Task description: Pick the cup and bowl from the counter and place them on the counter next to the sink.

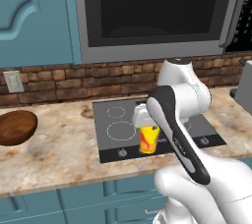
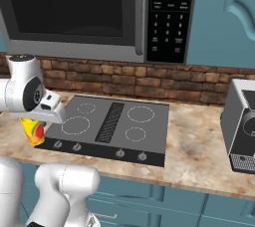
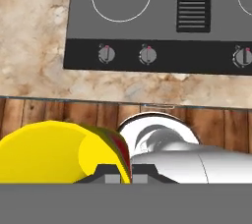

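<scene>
Currently the cup (image 1: pixel 148 139) hangs lifted above the near edge of the bench (image 1: pixel 59 149), at the front left corner of the black stovetop (image 1: pixel 118 134), over the knob row. It sits directly under the white wrist, so the tool (image 3: pixel 119 173) is judged closed on it: in the hand view the yellow wall of the cup fills the lower left and the two dark fingertips (image 3: pixel 104 173) rise at the bottom, tight together with the cup rim at them. Judgement: carry phase, cup lifted clear so it can travel without dragging across the stovetop.

The bowl (image 1: pixel 15 127) rests on the bench at far left, well apart from the cup, upright, untouched. It is presumably left for a second trip, one item per grasp.

Not visible or unclear:
- The sink is outside all three views, so the drop zone and remaining travel cannot be judged.
- Finger contact on the cup is hidden by the wrist in both base views; in the hand view the fingertips are cut by the bottom band. Grip depth unknown.
- Bowl is cropped by the left frame edge in the left base view.
- In the right base view the cup shows as a yellow-red sliver below the arm link at left; a toaster-like grey appliance (image 2: pixel 239 126) is cropped at right.
- Cup contents: cannot tell.
</scene>
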{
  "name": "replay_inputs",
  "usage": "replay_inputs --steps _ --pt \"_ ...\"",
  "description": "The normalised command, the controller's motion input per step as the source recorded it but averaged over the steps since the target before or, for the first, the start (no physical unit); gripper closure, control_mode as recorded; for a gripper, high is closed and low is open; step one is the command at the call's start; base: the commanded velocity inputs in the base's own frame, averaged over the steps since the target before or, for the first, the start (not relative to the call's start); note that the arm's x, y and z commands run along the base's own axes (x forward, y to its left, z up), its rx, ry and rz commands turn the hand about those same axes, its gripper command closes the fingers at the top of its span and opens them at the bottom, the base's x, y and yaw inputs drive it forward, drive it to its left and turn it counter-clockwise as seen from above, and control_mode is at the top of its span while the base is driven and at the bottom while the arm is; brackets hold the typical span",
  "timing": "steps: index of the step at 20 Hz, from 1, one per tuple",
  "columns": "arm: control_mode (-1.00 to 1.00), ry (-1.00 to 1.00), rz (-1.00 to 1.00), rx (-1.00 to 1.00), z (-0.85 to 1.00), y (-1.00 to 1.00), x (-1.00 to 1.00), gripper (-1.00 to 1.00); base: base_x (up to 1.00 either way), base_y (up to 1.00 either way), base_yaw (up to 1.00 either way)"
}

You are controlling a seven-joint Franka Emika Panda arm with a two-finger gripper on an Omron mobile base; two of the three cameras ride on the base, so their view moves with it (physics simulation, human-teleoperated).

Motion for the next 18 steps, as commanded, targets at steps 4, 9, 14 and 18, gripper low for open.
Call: replay_inputs --steps 4,9,14,18 --pt "-1.0 -0.21 0.2 0.0 0.43 -0.21 -0.67 1.0 0.0 0.0 0.0" --pt "-1.0 -0.19 0.07 0.0 0.07 -0.14 -0.26 1.0 0.0 0.0 0.0" --pt "-1.0 -0.09 0.0 0.0 0.0 -0.1 0.0 1.0 0.0 0.0 0.0" --pt "-1.0 0.0 0.0 0.0 0.0 0.0 0.0 1.0 0.0 0.0 0.0"
